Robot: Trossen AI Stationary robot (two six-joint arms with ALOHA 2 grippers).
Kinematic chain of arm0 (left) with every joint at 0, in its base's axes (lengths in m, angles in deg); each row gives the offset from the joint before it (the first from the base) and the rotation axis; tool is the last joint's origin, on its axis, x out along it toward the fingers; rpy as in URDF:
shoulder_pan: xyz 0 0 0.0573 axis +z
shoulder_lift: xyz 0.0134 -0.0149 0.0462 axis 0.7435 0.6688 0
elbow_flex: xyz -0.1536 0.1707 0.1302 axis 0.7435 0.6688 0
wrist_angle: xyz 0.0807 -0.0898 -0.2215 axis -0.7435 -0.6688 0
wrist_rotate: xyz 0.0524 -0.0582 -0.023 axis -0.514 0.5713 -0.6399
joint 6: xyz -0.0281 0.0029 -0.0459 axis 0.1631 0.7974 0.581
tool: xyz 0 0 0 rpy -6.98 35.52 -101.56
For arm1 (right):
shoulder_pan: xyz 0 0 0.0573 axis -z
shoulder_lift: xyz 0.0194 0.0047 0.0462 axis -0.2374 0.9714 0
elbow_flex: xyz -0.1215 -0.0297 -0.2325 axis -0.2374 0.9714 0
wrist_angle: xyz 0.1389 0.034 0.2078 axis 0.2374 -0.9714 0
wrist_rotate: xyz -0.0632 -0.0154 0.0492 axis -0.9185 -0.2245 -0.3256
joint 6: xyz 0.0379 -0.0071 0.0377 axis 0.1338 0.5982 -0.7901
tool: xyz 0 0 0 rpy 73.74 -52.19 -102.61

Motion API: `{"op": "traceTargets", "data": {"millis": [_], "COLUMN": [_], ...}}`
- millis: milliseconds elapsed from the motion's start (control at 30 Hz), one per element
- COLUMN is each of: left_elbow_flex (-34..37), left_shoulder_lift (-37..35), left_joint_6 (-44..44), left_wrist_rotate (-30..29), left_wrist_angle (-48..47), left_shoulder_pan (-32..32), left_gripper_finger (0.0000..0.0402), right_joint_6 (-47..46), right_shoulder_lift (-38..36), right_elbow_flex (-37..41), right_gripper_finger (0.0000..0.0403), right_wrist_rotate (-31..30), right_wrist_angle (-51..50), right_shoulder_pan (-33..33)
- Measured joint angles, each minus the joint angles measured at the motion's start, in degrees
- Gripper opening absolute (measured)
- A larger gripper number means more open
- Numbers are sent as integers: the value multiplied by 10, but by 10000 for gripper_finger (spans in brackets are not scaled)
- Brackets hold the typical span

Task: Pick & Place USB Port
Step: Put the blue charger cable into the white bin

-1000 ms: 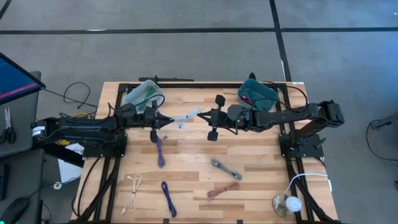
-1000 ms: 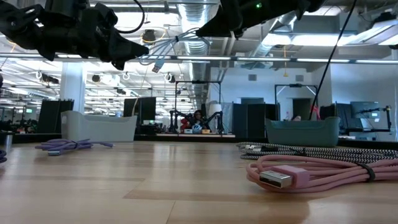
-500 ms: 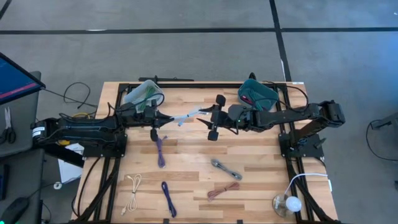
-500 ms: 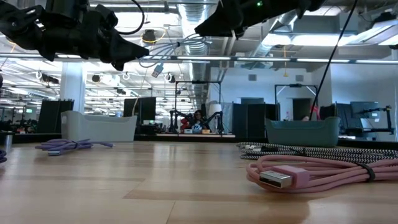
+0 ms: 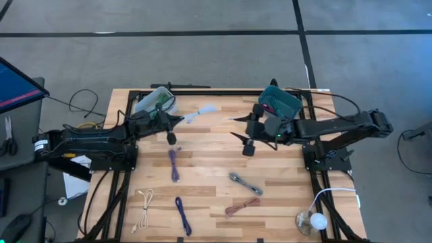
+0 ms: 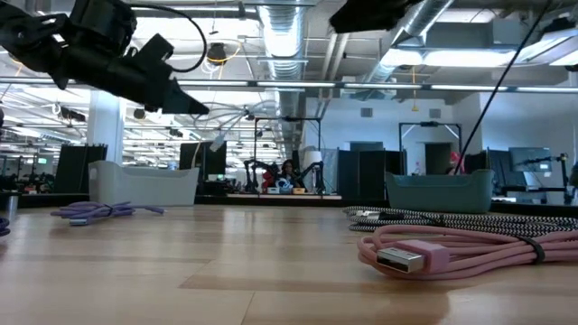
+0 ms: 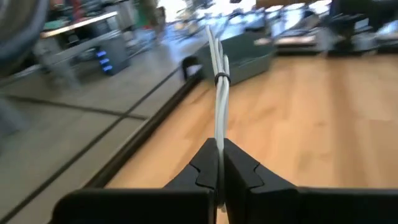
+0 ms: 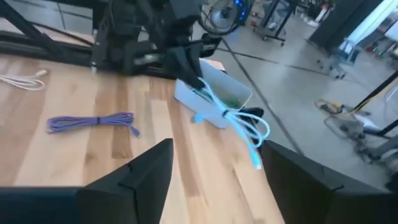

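A pale blue-white USB cable, tied into a bundle, hangs in the air over the far middle of the table. My left gripper is shut on its near end; it also shows in the low view with the cable ahead of it. My right gripper stands open to the cable's right, apart from it, with nothing between its fingers. The right wrist view shows the cable hanging from the left arm. My left gripper pinches the cable bundle's end between its two fingers. The fingers are level and point toward the table's far right, along the bundle. The cable sticks out ahead of the fingertips, past its tie, lifted clear of the table.
A clear bin stands at the far left, a teal bin at the far right. On the table lie a purple cable, a white one, a blue one, a grey braided one and a pink one. A light bulb sits near right.
My right gripper has opened, let go of the cable's free end and drawn back toward the table's right edge, rising. My left gripper stays shut on the cable and has turned, so the bundle's free end has swung toward the far edge.
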Motion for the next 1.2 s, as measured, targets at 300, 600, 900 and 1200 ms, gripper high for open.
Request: {"op": "traceTargets", "data": {"millis": [300, 600, 900, 1200], "left_elbow_flex": [0, 0, -27, -50], "left_shoulder_lift": [-80, -193, -242, -240], "left_joint_6": [-46, -49, -76, -73], "left_wrist_rotate": [-72, -112, -116, -133], "left_wrist_angle": [-84, -234, -333, -399], "left_shoulder_pan": [36, 81, 147, 218], "left_gripper_finger": [5, 5, 5, 6], "right_joint_6": [-95, -103, -149, -153], "right_shoulder_lift": [-62, -81, -127, -156], "right_elbow_flex": [0, 62, 119, 129], "right_gripper_finger": [207, 181, 157, 141], "right_wrist_rotate": [-3, -58, -112, -201], "right_wrist_angle": [-152, -104, -79, -82], "right_shoulder_pan": [-10, -26, -72, -138]}}
